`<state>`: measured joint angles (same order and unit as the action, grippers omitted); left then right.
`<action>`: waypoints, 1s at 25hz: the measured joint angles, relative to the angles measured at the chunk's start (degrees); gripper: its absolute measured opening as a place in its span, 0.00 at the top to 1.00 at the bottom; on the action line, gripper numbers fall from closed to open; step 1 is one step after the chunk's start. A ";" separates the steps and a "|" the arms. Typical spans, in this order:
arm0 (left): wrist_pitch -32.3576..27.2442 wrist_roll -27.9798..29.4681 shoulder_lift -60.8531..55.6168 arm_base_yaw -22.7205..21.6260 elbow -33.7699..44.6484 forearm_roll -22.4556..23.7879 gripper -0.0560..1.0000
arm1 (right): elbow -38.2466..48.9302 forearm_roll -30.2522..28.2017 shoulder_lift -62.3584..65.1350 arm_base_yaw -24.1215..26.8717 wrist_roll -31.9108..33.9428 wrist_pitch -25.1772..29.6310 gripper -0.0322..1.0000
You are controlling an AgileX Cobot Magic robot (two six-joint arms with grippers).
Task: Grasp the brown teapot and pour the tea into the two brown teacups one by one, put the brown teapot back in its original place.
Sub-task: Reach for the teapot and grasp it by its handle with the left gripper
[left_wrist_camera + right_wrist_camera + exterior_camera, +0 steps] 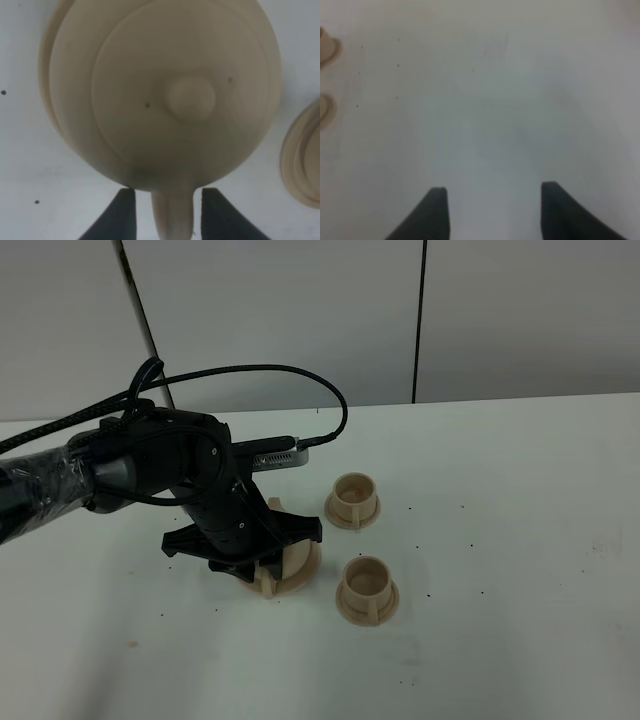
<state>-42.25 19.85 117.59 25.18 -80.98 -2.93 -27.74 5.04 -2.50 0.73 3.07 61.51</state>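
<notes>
Teapot [160, 95] sits left of the cups [353, 500], left gripper [167, 192] released with jaws straddling the handle [172, 220], so we should centre, close squarely on it, then lift level.

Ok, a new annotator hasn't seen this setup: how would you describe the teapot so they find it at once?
On the white table, look beneath the black left gripper at the high view's left. The teapot is the tan piece there, beside two teacups. Unlike those small open cups, it is bigger, round-bellied and lidded with a knob.
</notes>
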 joint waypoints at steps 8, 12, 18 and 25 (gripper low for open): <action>0.67 0.00 0.00 0.00 0.00 0.00 0.62 | 0.00 0.00 0.00 0.00 0.00 0.00 0.57; 1.05 0.00 0.28 0.00 0.00 0.00 0.64 | 0.00 0.00 0.00 0.00 0.00 0.00 0.57; 1.26 0.00 1.11 0.00 0.00 -0.66 0.70 | 0.00 0.00 0.00 0.00 0.00 0.00 0.57; 1.90 0.00 1.17 0.00 0.00 -0.73 0.73 | 0.00 0.00 0.00 0.00 0.00 0.00 0.57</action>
<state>-40.35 19.85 118.76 25.18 -80.98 -3.66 -27.74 5.04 -2.50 0.73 3.07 61.51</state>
